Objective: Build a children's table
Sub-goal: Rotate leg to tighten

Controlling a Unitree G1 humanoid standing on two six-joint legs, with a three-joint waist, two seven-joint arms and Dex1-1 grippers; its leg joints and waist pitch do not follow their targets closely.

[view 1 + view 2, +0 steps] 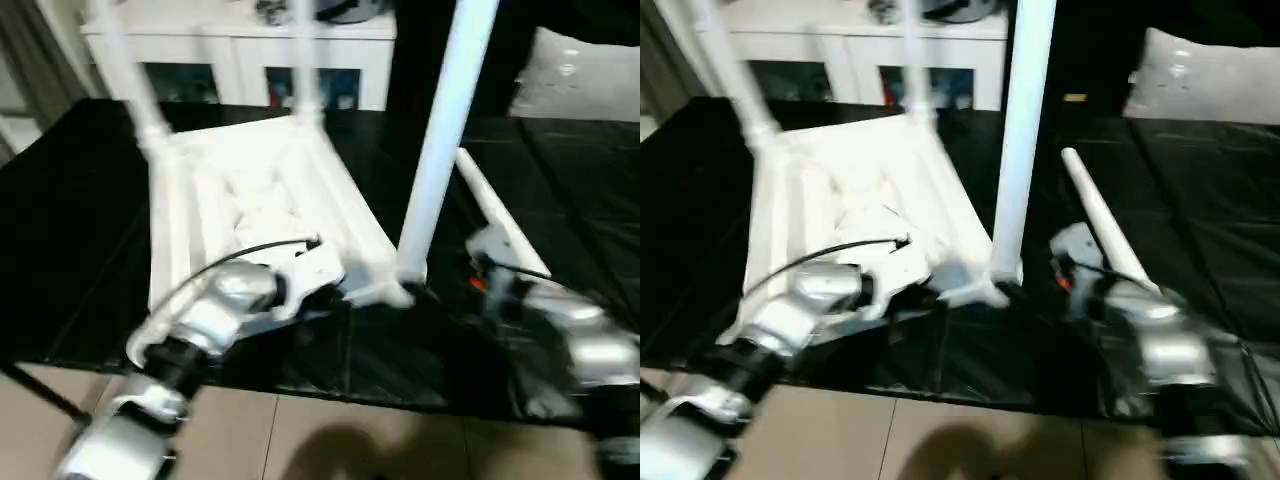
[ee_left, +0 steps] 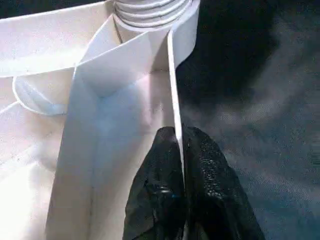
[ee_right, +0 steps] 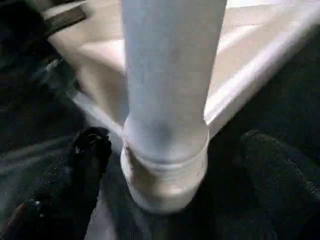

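Black work surface (image 1: 80, 250): lying across most of the head views, carrying every piece listed below; pale tiled floor (image 1: 330, 440) showing along its near edge.

White cabinet (image 1: 240, 60): standing behind the work surface, dark openings in its front.

Grey cushion (image 1: 1220, 75): lying at the far right.

Table top (image 1: 260, 200): lying upside down on the work surface, ribbed underside facing up, one corner pointing toward the robot.

Fitted legs: three standing upright in the corner sockets. Near leg (image 1: 440, 140) rising from the corner closest to the robot, its base seated in the socket (image 3: 165, 170). Far-left leg (image 1: 130, 80) and far-right leg (image 1: 305, 70) standing at the rear corners.

Loose leg (image 1: 1105, 230): lying flat on the work surface, right of the table top and apart from it, beside the right arm.

Left arm (image 1: 215, 310): silver, reaching in from the lower left to the top's near edge.

Right arm (image 1: 570, 330): silver, lying at the lower right.

Left gripper (image 2: 179, 165): pinching a thin upright rib (image 2: 172, 85) of the underside, black fingers pressing on both faces, just short of a threaded socket (image 2: 150, 10).

Right gripper (image 3: 175, 165): standing wide apart, one finger (image 3: 85, 165) on each side of the near leg's base, neither touching it.
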